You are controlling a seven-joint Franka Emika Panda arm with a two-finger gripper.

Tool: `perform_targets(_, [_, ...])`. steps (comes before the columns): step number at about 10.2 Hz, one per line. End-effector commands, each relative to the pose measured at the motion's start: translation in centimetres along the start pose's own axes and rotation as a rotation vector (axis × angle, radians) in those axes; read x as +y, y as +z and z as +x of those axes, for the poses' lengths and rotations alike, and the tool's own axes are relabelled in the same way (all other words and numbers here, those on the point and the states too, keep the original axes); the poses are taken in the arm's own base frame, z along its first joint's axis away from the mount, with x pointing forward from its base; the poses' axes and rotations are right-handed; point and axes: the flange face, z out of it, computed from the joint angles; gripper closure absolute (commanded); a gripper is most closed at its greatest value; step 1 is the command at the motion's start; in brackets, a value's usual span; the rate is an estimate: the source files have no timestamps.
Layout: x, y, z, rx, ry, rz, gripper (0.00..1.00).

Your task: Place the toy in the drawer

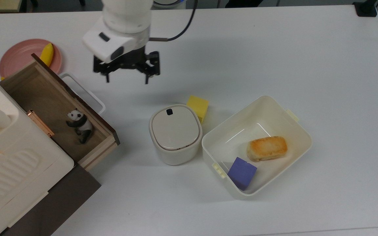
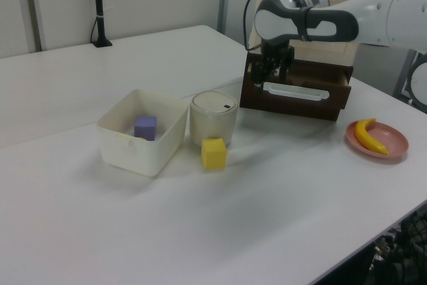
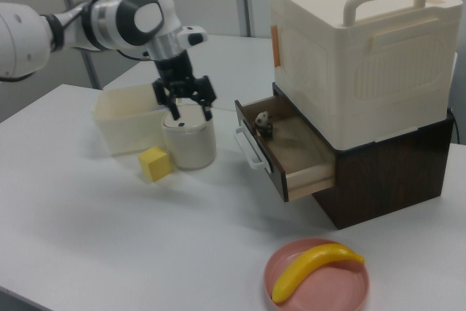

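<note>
Toy: small black-and-white panda figurine, lying on the light wooden floor of the drawer, close behind the dark front panel and toward the top view's lower end of the compartment. Its long axis runs roughly parallel to the drawer front, head toward the top view's upper left. In the right view the toy sits just inside the drawer, near the end by the white loop handle.

Gripper: fingers spread wide, nothing held between them. It hangs above bare table, apart from the drawer, on the top view's right of the handle and above the lidded round container. In the left view the gripper appears in front of the drawer face; in the right view the gripper stands over the container.

Governing relation: toy lies to the top view's lower left of the gripper, with the drawer front and handle between the two. Toy and gripper are well apart, not touching.

Judgement: placement looks complete, the toy resting inside and free of the fingers. Drawer stands pulled out. Any following move, if closing is wanted, would turn on the handle, which lies nearer the gripper than the toy does.

Other items: yellow cube beside the container; cream tub holding a purple cube and a bread piece; banana on pink plate.
</note>
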Motion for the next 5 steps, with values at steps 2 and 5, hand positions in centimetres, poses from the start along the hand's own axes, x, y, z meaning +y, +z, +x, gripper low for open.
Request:
perform_targets(2, [-4.11,-2.7,-2.04,-0.076,0.127,0.068,0.0])
perform_targets(5, [-4.66,-2.41,-1.99,-0.081,0.171,0.066,0.0])
